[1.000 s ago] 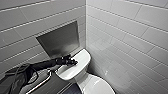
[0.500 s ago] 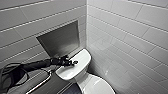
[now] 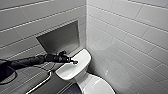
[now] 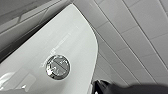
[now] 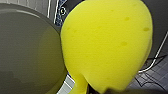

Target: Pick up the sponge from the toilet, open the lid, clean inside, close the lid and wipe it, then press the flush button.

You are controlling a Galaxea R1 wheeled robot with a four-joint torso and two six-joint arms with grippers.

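The right gripper [image 5: 93,91] pinches the yellow sponge [image 5: 107,45] at its narrow end, beside the closed lid [image 5: 25,55]. The left gripper [image 3: 73,62] is over the toilet [image 3: 67,71] tank, near the flush button [image 4: 58,67]. It is too blurred to tell if it is open or closed.

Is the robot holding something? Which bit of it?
Yes. The right gripper holds the yellow sponge, seemingly pinched at its squashed, narrow end. The left gripper looks empty, poised over the toilet tank top near the flush button.
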